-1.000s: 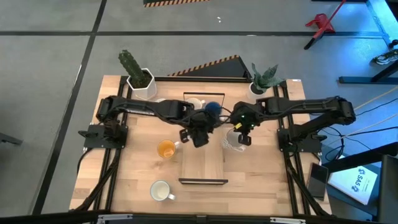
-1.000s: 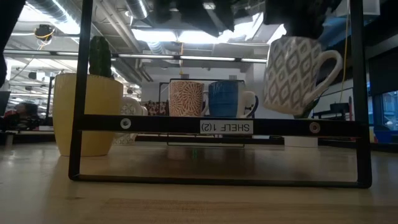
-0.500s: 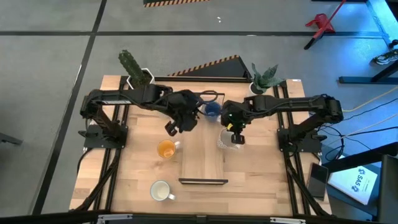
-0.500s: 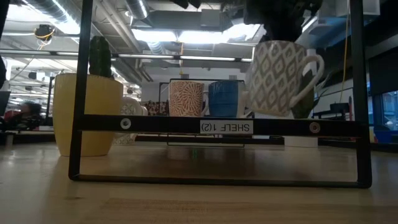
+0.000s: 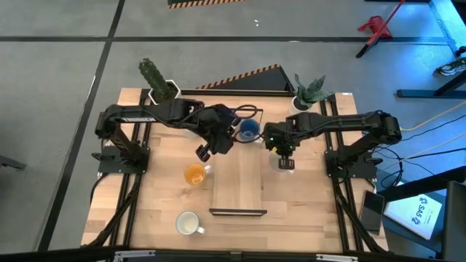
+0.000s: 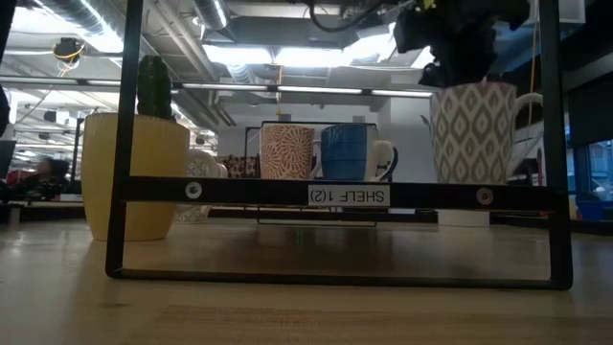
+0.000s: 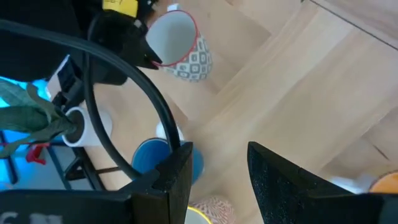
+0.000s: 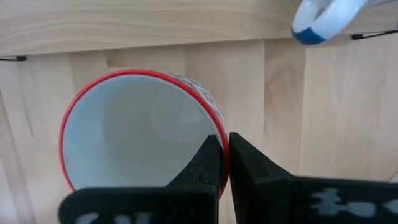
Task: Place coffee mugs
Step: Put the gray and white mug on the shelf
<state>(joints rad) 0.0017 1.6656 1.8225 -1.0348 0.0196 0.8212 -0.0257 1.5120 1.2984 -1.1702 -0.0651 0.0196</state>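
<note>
Right gripper (image 8: pixel 224 163) clamped on the rim of a red-rimmed patterned mug (image 8: pixel 134 127) at the right side of the shelf (image 6: pixel 335 195).

The jaws of the right gripper are closed on the mug's wall, one finger inside and one outside; in the low view the mug (image 6: pixel 471 131) stands upright at shelf level, handle turned away from the other mugs. The left gripper (image 5: pixel 204 151) hovers over the desk (image 5: pixel 306 211) left of the shelf board, jaws apart and holding nothing. A blue mug (image 5: pixel 249 129) and a brown-patterned mug (image 6: pixel 286 151) stand at the back of the shelf. An orange mug (image 5: pixel 194 174) and a white mug (image 5: pixel 188 223) rest on the desk, left of the shelf. A cactus pot (image 5: pixel 164 94) occupies the rear left corner of the desk.
</note>
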